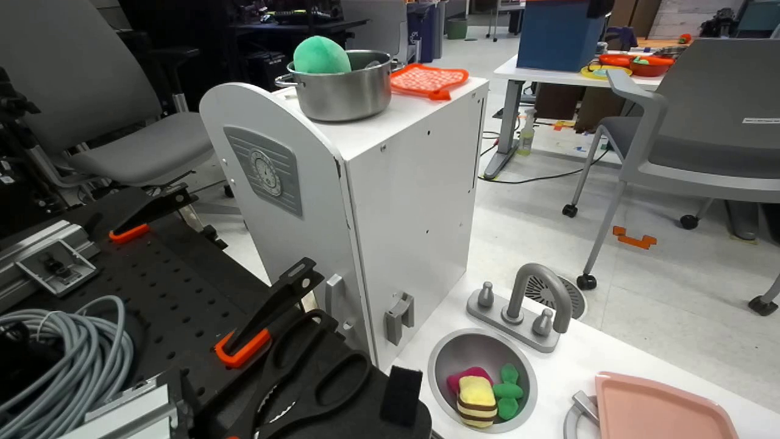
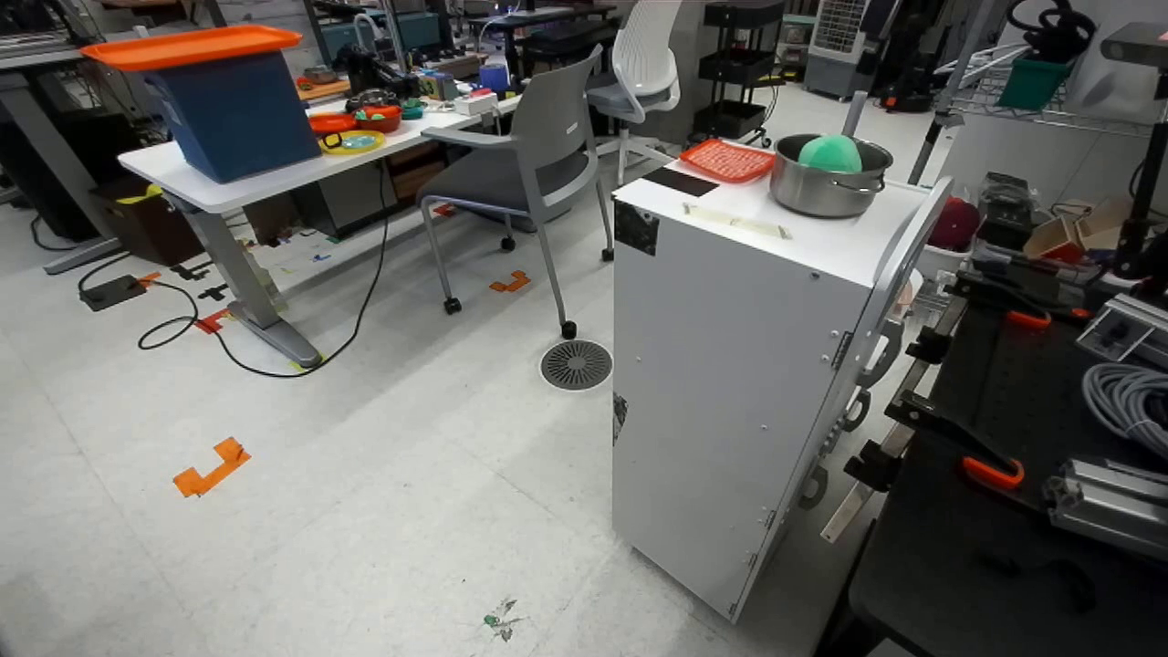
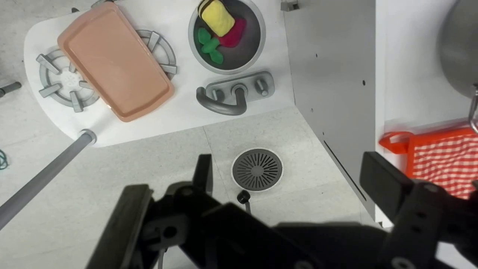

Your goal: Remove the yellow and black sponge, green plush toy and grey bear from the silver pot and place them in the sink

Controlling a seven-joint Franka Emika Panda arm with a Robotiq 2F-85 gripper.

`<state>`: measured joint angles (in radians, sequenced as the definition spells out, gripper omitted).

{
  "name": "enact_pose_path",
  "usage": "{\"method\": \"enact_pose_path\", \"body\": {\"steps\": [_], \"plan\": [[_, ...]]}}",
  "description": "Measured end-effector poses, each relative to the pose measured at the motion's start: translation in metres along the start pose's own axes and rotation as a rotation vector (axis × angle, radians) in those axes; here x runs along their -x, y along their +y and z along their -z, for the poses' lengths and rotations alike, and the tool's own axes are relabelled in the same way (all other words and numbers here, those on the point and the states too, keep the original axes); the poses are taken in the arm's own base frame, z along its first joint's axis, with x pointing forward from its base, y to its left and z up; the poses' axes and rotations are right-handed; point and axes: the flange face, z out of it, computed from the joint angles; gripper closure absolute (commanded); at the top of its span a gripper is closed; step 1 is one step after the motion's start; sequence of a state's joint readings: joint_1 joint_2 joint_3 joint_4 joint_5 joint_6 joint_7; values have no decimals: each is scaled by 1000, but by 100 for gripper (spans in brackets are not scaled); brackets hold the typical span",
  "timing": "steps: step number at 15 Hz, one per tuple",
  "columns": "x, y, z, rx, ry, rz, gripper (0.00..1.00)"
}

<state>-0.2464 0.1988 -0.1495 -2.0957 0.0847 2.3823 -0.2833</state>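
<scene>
Pale floor (image 2: 392, 474) is spread around a tall white cupboard (image 1: 420, 201). On its top the silver pot (image 1: 349, 96) is set upright, and lower down the sink (image 1: 474, 349) is seen. Fingers of the gripper (image 3: 292, 172) are spread wide with nothing held. The round green plush toy (image 1: 321, 56) is left in the pot, so that job is not done yet. The yellow and black sponge (image 1: 477, 396) is already put in the sink. What may be the grey bear (image 1: 372, 64) is barely seen inside the pot, and seems left too.
</scene>
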Motion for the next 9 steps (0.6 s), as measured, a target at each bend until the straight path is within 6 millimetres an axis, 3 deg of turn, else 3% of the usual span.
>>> {"method": "enact_pose_path", "body": {"steps": [3, 9], "plan": [[2, -8, 11, -12, -11, 33, 0], [14, -50, 71, -21, 71, 134, 0]]}}
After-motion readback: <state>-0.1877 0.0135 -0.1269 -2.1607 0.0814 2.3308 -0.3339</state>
